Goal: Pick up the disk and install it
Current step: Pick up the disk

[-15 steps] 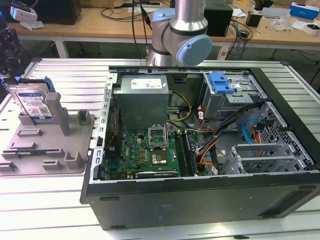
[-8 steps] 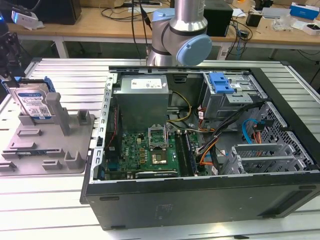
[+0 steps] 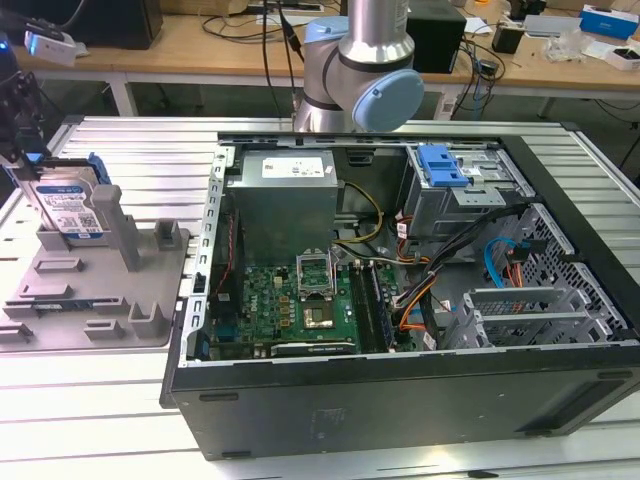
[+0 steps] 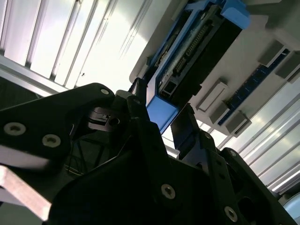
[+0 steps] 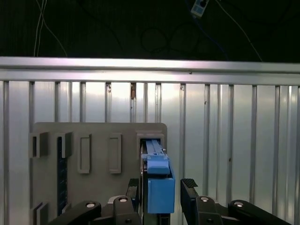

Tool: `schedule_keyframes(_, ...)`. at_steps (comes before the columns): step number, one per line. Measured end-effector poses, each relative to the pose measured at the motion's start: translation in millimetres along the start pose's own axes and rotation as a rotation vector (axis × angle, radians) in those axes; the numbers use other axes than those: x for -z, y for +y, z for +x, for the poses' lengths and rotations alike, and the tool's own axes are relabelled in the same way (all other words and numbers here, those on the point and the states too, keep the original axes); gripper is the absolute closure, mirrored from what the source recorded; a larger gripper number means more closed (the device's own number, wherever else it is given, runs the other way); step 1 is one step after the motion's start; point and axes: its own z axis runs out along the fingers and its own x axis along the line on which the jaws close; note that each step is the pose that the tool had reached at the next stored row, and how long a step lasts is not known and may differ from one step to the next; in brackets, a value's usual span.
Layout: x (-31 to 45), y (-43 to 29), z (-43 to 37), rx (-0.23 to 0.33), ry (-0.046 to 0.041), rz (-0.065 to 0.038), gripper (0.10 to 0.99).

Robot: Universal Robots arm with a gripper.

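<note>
Straddling the disk (image 5: 158,176): the gripper (image 5: 161,190) has a finger (image 5: 190,187) on each side of the blue bracket. The fingers are spread apart, and a sliver of gap shows on one side in the first wrist view, so it is not clamped. The disk stands on edge in a slot of the grey tray (image 3: 90,290), upper left of the exterior view, on the slatted table (image 3: 90,430). The arm (image 3: 360,65) has a joint at top centre, behind the open computer case (image 3: 400,400). Its wrist is over at the tray, gripper pointing down onto the disk. The tray sits just beside the case, on the exterior view's left.
</note>
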Motion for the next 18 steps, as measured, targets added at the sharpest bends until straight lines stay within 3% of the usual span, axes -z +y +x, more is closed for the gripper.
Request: schedule_keyframes(18, -4.7, -0.2, 1.2, 0.0, -0.0008, -0.002, 0.604)
